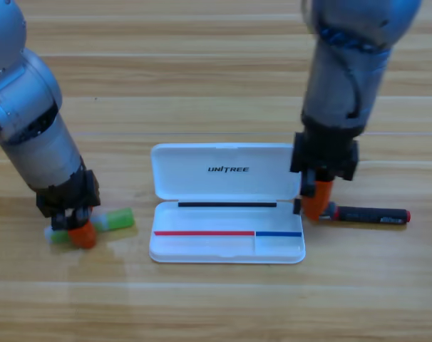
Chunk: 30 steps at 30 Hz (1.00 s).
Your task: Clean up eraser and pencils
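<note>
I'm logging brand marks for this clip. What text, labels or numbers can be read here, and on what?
"UNITREE": printed in dark letters on the inside of the white case's open lid.
Red-and-black pen: no readable marking.
Green pen: no text visible.
Nothing else legible.

White case (227, 214) open at table centre, lid laid back, "UNITREE" printed inside the lid. Sits on the wooden table (216, 306), planks running left to right.

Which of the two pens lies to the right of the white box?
The red-and-black pen, lying flat under the right gripper. The green pen lies left of the white case, at the left gripper.
</note>
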Motion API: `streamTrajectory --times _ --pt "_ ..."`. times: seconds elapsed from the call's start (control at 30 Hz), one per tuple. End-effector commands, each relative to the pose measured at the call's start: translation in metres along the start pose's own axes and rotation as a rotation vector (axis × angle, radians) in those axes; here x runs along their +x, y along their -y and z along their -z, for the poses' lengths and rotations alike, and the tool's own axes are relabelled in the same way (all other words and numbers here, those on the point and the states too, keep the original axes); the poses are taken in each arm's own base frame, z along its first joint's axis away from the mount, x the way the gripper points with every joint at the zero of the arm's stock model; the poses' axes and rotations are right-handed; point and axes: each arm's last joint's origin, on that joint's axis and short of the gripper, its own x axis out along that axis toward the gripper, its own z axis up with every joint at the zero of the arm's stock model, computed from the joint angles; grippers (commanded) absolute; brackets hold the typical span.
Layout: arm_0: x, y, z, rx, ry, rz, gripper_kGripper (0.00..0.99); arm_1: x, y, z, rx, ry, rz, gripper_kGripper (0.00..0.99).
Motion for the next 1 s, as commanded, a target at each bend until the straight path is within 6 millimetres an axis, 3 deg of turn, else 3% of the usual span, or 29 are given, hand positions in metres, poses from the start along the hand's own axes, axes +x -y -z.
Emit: streamTrajectory --times 0.03,0.07,0.47,1.0 --pt "0.023 -0.003 0.003 0.029 -0.041 0.042 0.081 0.047 -0.004 -0.03 -0.106 -0.099 -0.011 0.0" --pt "0.021 -0.003 0.003 0.032 -0.034 0.036 0.0 0.048 -0.006 -0.032 -0.123 -0.099 -0.011 0.0" --pt "0.01 -0.002 0.006 0.052 -0.033 0.022 0.0 0.046 -0.029 -0.046 -0.195 -0.078 -0.029 0.0" --pt "-0.032 -0.004 0.009 0.069 0.003 -0.025 0.0 0.056 -0.027 -0.048 -0.195 -0.099 -0.034 0.0"
